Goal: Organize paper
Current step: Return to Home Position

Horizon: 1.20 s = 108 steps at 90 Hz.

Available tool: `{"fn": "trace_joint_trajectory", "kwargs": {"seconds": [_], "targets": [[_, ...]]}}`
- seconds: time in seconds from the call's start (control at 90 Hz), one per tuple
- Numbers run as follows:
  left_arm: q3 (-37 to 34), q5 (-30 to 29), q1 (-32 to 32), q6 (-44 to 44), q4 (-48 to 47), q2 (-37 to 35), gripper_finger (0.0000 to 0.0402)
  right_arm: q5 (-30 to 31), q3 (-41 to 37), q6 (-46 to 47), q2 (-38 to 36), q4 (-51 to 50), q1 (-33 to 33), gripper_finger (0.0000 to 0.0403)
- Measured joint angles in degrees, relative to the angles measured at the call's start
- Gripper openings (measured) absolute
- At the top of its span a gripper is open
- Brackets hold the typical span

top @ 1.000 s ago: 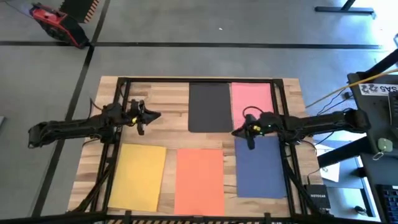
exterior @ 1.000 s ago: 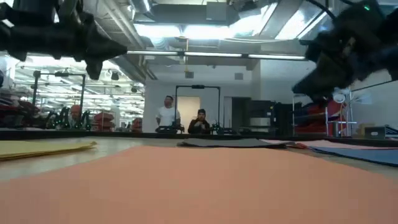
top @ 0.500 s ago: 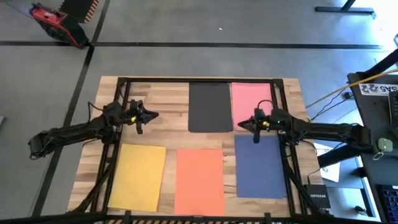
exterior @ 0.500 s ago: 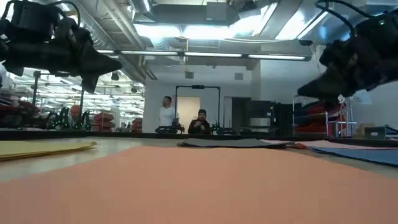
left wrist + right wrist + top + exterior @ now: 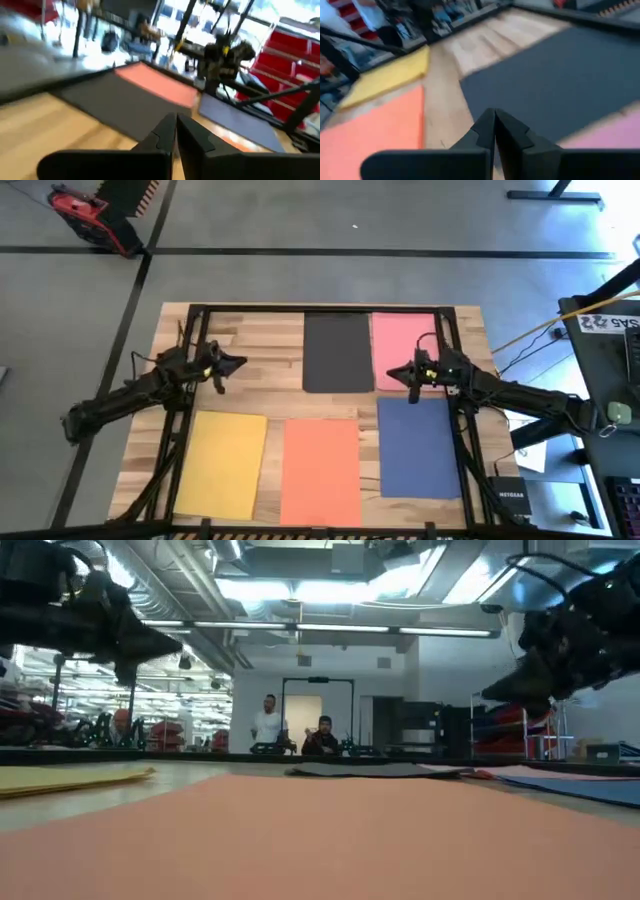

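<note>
Five sheets of paper lie flat on the wooden table. The black sheet (image 5: pixel 338 352) and the pink sheet (image 5: pixel 405 345) are side by side at the far edge. Yellow (image 5: pixel 222 463), orange (image 5: pixel 321 470) and blue (image 5: pixel 418 445) form the near row. My left gripper (image 5: pixel 238 363) hovers shut over bare wood left of the black sheet (image 5: pixel 125 105). My right gripper (image 5: pixel 392 370) hovers shut over the pink sheet's near left part, pointing at the black sheet (image 5: pixel 560 75). In the low view both grippers (image 5: pixel 172 643) (image 5: pixel 490 695) hang well above the table.
A black metal frame (image 5: pixel 320 309) runs along the table's far edge and down both sides. Bare wood (image 5: pixel 265 370) lies between my left gripper and the black sheet. Two people (image 5: pixel 295 727) stand far beyond the table. A desk with gear (image 5: pixel 610 350) stands to the right.
My right gripper has gone from the blue sheet's far left corner toward the table's far edge, onto the pink sheet's near part, staying shut. My left gripper has drawn back slightly toward the table's left edge. No sheet has moved.
</note>
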Motion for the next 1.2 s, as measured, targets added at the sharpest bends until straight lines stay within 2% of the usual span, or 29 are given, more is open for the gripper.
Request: {"fn": "trace_joint_trajectory", "kwargs": {"seconds": [0.067,0.356,0.611,0.889,1.2], "targets": [[0.00,-0.61,-0.22,0.90,-0.08,-2.66,0.0000,0.56,0.00,-0.48,-0.86,-1.08,0.00,0.0000],[0.02,-2.41,-0.42,1.34,-0.56,-1.36,0.0000,3.56,0.00,-2.16,-3.30,-2.30,0.03,0.0000],[0.02,-8.42,-0.40,3.86,-1.72,-1.28,0.0000,15.54,0.00,-3.42,-3.28,-4.20,0.04,0.0000],[0.02,-8.61,-0.40,4.31,-1.79,-1.29,0.0000,16.60,0.00,-3.37,-2.93,-4.23,0.04,0.0000],[0.02,-8.73,-0.40,-2.35,-1.83,-1.29,0.0000,16.55,0.00,-0.40,-0.65,-4.26,0.04,0.0000]]}}
